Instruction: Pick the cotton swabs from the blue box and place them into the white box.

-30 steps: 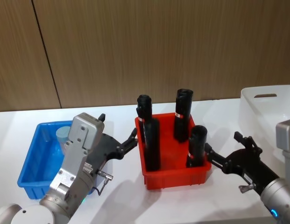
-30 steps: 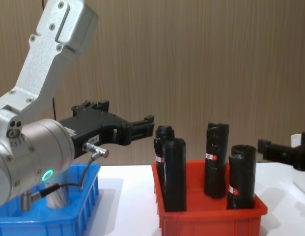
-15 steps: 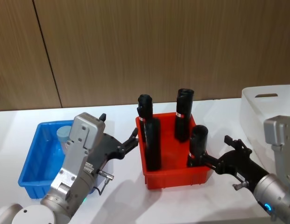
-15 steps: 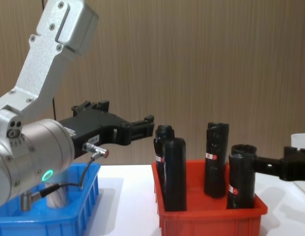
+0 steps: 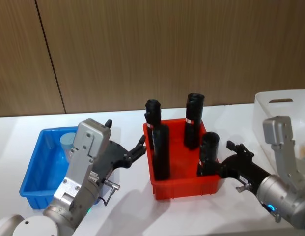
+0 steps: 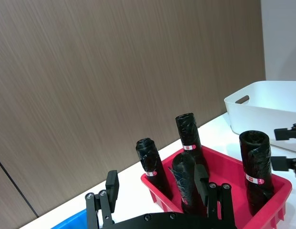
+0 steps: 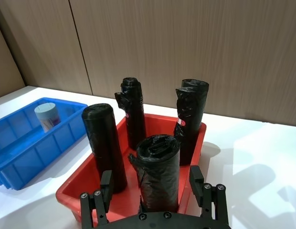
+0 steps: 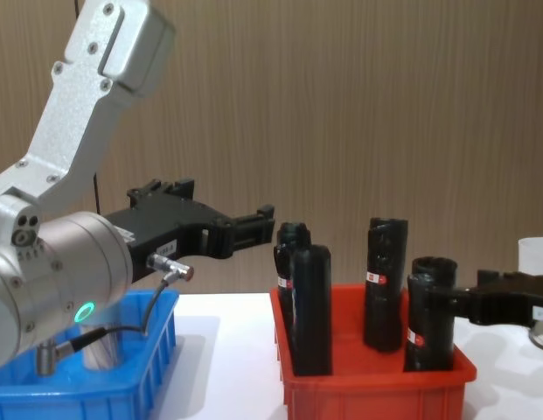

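Wood-panelled wall backs a white table [image 5: 127,206]. On it, the blue box [image 5: 37,169] holds one cotton swabs tub [image 5: 67,141]; the white box [image 5: 280,110] stands far right. Between them, a red bin [image 5: 184,184] holds four black rolls [image 5: 159,151]. Left gripper [image 5: 137,148], fingers spread, hovers between blue box and red bin; right gripper [image 7: 155,188], fingers apart, flanks the nearest roll

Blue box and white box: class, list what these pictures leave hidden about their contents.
- Blue box: in the head view the left gripper and its arm cover its right side, so the cotton swabs cannot be counted.
- White box: cut by the head view's right edge; right arm hides its inside.
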Available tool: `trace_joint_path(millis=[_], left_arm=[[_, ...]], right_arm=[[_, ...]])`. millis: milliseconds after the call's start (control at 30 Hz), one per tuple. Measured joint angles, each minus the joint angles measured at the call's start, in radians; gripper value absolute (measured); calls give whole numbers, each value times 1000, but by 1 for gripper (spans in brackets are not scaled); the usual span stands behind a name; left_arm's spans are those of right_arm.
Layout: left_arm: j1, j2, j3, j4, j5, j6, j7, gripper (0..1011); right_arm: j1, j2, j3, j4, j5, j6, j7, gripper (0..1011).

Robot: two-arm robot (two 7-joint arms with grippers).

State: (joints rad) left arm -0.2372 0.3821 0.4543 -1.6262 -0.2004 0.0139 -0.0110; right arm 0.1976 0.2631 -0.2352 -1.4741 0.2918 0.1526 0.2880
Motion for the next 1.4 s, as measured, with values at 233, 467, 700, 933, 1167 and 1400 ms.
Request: trace_joint_path(millis=[233, 467, 700, 933, 1167, 1400], left_arm=[[0, 0, 0, 0, 0, 0, 0, 1004], [0, 0, 0, 0, 0, 0, 0, 1004], [0, 0, 0, 0, 0, 0, 0, 1004], [0, 0, 0, 0, 0, 0, 0, 1004], [0, 0, 0, 0, 0, 0, 0, 1004], [0, 0, 0, 0, 0, 0, 0, 1004]], right_arm=[[46, -18, -4, 66, -14, -3, 14, 1002], [90, -34, -5, 132, -28, -12, 19, 1002], [123, -46, -6, 184, -37, -18, 24, 930], [145, -53, -6, 217, -38, -24, 32, 731], [152, -55, -6, 226, -37, -27, 37, 553], [152, -53, -3, 213, -34, -28, 38, 503]])
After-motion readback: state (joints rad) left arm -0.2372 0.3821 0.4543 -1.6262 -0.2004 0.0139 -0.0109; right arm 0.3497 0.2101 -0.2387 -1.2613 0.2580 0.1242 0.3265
